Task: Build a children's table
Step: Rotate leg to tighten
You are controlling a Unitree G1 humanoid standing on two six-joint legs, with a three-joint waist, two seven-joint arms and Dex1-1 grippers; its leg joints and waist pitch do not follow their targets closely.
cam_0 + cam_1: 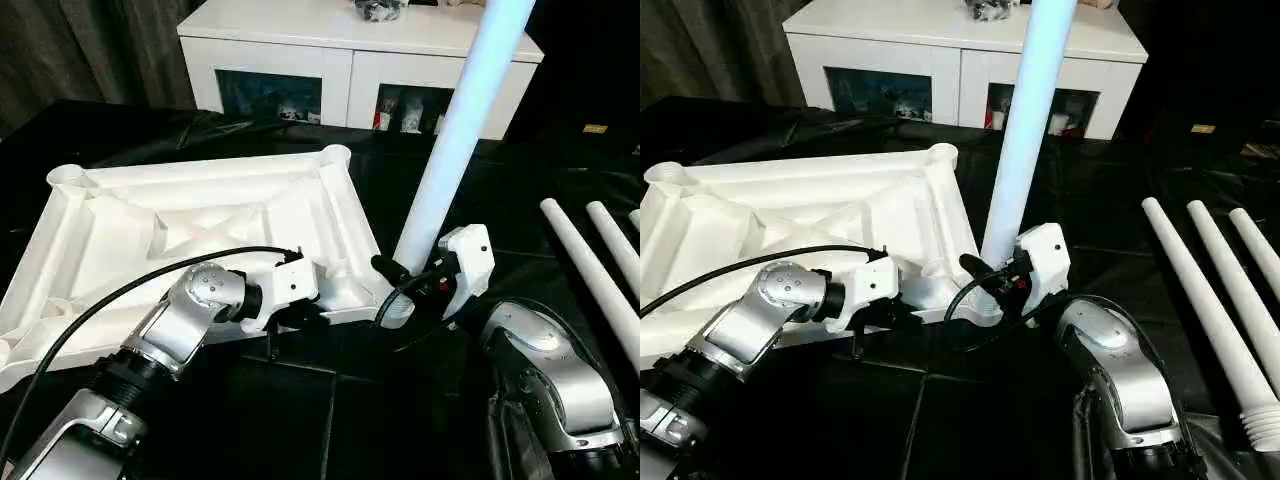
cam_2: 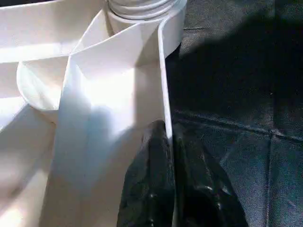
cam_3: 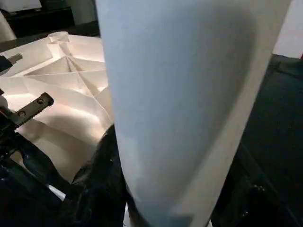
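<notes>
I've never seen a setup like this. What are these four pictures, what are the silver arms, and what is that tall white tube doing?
The silver arms belong to a humanoid robot building a children's table. The two wide pictures come from cameras in its head, looking down over its forearms. The two close-ups come from cameras on its wrists.

On the black-covered surface lies the white tabletop, upside down, so its ribs and round corner sockets show. The left pincer is shut on the tabletop's rim, steadying it. The right pincer grips the tall white leg near its lower end, holding it upright at the tabletop's near corner socket. Whether it is fully seated, I cannot tell. Three spare legs lie to the right. Behind stands a white cabinet.
</notes>
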